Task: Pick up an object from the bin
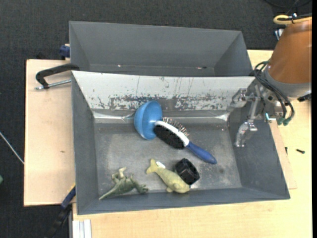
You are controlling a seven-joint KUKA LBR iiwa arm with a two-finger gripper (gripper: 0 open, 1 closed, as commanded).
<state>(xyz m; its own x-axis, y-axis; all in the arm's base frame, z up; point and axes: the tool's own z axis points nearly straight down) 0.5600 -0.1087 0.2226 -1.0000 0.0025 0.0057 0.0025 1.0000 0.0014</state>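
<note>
Green toy dinosaur [124, 185], blue-handled hairbrush [179, 140] beyond

Arm [290, 86] comes in from the right, high up. Orange cover [294, 48] sits on the wrist, with dark cables [280, 108] looped under it. Metal hand [241, 134] hangs below-left of the wrist, pointing straight down, low.

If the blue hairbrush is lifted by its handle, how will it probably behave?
The hairbrush looks like hard plastic, so it probably stays stiff. Its bristled head is bulkier than the thin handle, so it may tip head-down. The head seems to touch the blue cup, which might roll.
</note>
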